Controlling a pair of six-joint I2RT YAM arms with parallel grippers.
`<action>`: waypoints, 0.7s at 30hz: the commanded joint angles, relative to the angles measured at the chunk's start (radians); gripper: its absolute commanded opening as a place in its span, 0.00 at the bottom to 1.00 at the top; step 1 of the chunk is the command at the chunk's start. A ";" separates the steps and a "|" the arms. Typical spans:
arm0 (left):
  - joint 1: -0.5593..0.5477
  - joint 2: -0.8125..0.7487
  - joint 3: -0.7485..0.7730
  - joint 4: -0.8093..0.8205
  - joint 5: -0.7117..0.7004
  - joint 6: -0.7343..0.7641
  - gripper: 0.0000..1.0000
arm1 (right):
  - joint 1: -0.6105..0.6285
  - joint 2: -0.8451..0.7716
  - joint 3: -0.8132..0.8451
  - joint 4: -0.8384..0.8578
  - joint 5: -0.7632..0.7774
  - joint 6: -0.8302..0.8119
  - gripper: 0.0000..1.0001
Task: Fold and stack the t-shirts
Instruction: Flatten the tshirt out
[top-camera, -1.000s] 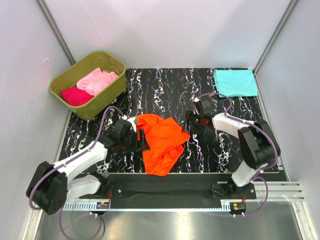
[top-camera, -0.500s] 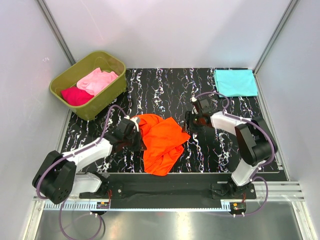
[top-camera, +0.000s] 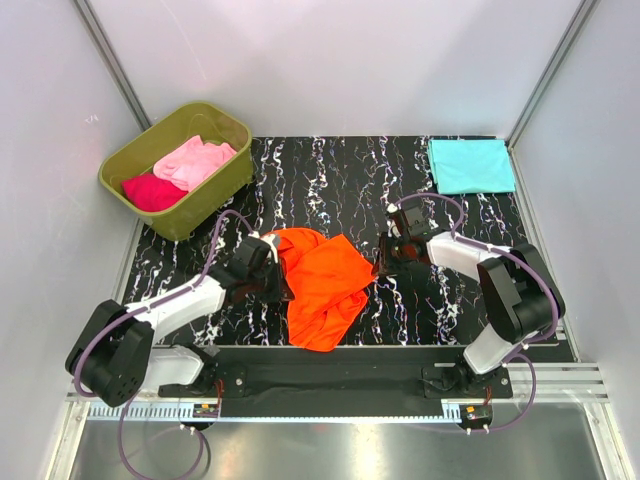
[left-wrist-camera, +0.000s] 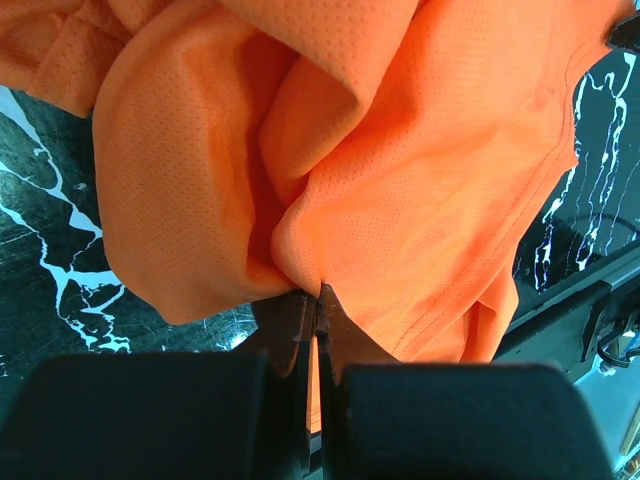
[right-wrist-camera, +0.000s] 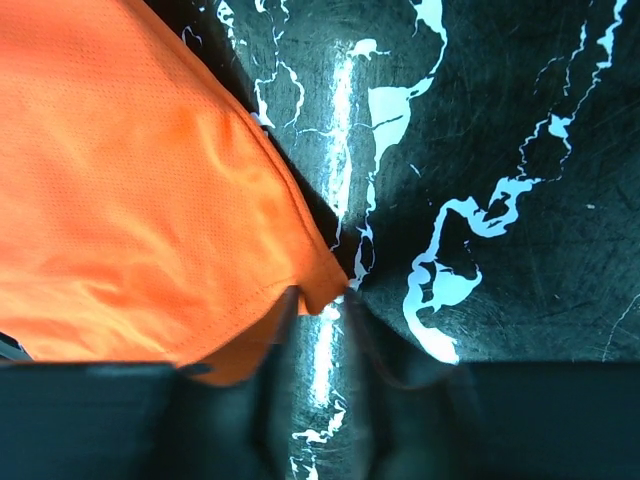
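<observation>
A crumpled bright orange t-shirt (top-camera: 325, 285) lies on the black marbled table, between the two arms. My left gripper (top-camera: 278, 282) is at its left edge, and in the left wrist view the gripper (left-wrist-camera: 318, 295) is shut on a pinched fold of the orange cloth (left-wrist-camera: 420, 180). My right gripper (top-camera: 381, 263) is at the shirt's right corner. Seen from the right wrist, this gripper (right-wrist-camera: 318, 300) has its jaws still apart, with the hemmed corner of the orange shirt (right-wrist-camera: 130, 200) poking in between them. A folded teal t-shirt (top-camera: 470, 165) lies flat at the back right.
An olive-green tub (top-camera: 207, 206) stands at the back left. It holds a light pink t-shirt (top-camera: 195, 160) and a magenta t-shirt (top-camera: 152, 190). Bare marbled table (top-camera: 340, 170) stretches between the tub and the teal shirt. Grey walls close in both sides.
The left gripper has closed on the shirt's left edge. The right gripper's jaws have narrowed around the shirt's right corner, and that arm has shifted slightly nearer.
</observation>
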 joint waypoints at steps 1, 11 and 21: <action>-0.007 -0.026 0.028 0.046 0.026 -0.020 0.00 | 0.005 -0.010 0.008 0.036 -0.017 0.012 0.26; 0.000 0.094 0.356 -0.035 -0.038 0.013 0.00 | 0.001 -0.132 0.323 -0.262 0.287 0.038 0.00; 0.000 0.446 1.386 -0.510 0.040 0.155 0.00 | -0.117 -0.486 0.701 -0.585 0.480 0.066 0.00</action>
